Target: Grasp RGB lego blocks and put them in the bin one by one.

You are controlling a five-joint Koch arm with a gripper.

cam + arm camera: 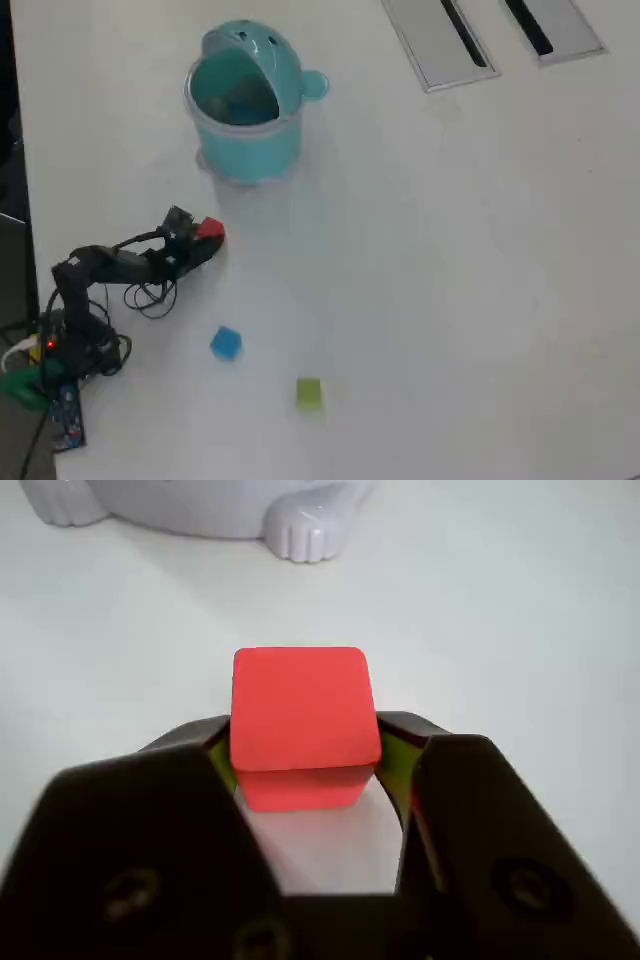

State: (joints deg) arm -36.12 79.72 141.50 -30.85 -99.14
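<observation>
Red block (300,725): it sits between the two black jaws of the gripper (305,770), and only its back part is inside them; the front part sticks out past the tips. In the overhead view it is just below the bin, a little to the left.
Gripper state: the jaws are closed on the red block, each one touching a side of it. I cannot tell if the block is lifted or rests on the table (540,620).
Bin (243,105): the lid is tipped back and the mouth is open. In the wrist view only its pale feet show at the top edge.
Risk of slipping: I judge that the hold is shallow, so the cube may turn or fall out when the arm rises.
Risk at the bin: the wall is tall beside the block, so a low path may hit the rim or push the bin away.
Blue block (225,342): free on the table, well apart from the gripper.
Yellow-green block (308,392): further right, also not yet taken.
</observation>
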